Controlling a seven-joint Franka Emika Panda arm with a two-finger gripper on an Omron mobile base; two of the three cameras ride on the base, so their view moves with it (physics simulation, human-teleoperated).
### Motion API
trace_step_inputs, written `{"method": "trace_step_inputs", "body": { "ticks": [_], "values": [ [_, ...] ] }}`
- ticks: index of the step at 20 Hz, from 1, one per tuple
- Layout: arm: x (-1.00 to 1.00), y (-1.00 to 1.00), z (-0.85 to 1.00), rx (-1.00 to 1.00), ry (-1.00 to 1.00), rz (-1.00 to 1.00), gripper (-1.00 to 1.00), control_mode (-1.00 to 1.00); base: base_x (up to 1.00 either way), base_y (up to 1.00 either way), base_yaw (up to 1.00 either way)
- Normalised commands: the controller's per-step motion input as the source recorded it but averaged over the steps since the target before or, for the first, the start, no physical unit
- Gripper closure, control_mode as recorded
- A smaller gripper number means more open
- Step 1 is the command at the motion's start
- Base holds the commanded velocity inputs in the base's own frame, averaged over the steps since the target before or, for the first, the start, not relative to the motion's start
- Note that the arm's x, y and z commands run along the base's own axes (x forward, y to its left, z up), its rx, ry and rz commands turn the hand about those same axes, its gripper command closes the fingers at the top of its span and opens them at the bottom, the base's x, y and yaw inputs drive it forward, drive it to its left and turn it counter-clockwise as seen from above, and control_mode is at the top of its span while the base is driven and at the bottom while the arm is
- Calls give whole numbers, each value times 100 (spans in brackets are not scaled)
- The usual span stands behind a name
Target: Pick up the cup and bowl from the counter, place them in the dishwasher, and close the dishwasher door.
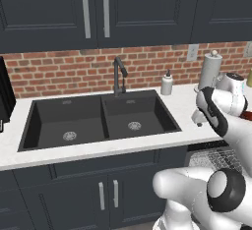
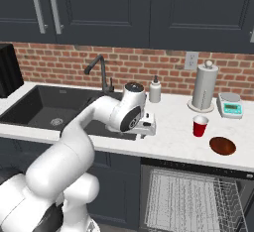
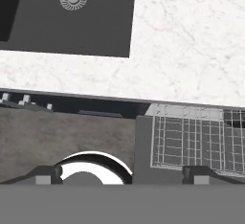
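Observation:
The red cup (image 2: pixel 200 126) stands upright on the white counter (image 2: pixel 168 132), to the right of the sink. The dark reddish-brown bowl (image 2: pixel 222 145) lies just right of the cup, near the counter's front edge. Below them the dishwasher (image 2: pixel 193 196) stands open, with its wire rack (image 3: pixel 191 139) showing; its door panel is hidden under the rack. My gripper (image 2: pixel 149 127) hovers open over the counter's front edge, left of the cup and apart from it. It holds nothing, and its fingertips (image 3: pixel 45 175) stand wide apart. It also appears beside the sink's right corner as the gripper (image 1: pixel 198 117).
A black double sink (image 2: pixel 49 112) with a faucet (image 2: pixel 101 72) fills the counter's left. A soap bottle (image 2: pixel 155 89), a paper towel roll (image 2: pixel 205 87) and a small scale (image 2: pixel 229 104) line the brick back wall. Handled cabinet doors (image 1: pixel 108 194) sit under the sink.

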Motion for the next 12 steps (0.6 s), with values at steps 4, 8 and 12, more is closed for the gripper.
{"method": "trace_step_inputs", "body": {
  "ticks": [4,8,12],
  "values": [
    [22,-59,-8,2,-1,3,-100,-100,0,0,0],
    [1,-44,-4,0,-4,5,-100,-100,0,0,0],
    [3,-23,0,0,0,11,-100,-100,0,0,0]
  ]
}}
